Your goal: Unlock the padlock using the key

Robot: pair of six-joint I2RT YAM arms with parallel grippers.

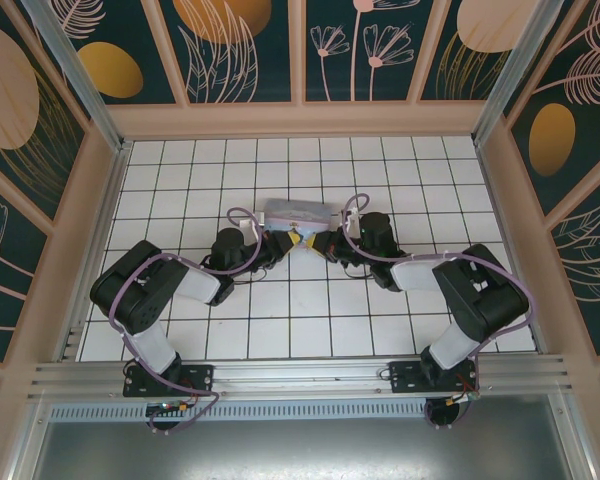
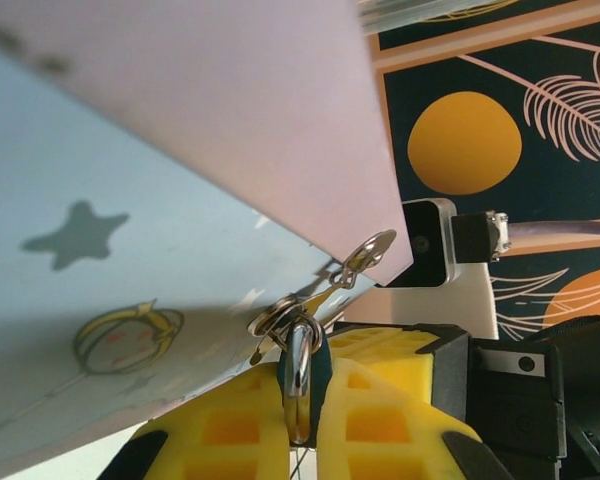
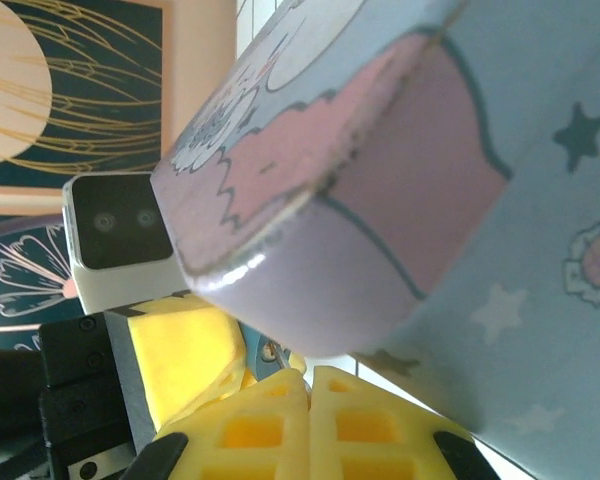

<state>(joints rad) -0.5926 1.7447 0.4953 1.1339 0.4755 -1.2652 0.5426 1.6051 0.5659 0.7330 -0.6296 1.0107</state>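
Teal padlock (image 2: 318,372), rounded silvery metal shackle (image 2: 298,375)

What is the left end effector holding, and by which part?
The left end effector holds the padlock, clamped by its dark teal body between the yellow pads.

Pale blue tin (image 1: 298,213) (cartoon-printed) on white tiled floor (image 1: 230,160).

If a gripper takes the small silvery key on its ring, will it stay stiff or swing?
The small silvery metal key sits on a thin wire ring at the dark teal padlock, so it probably swings loosely. Thin and shiny, it may slip when pinched.
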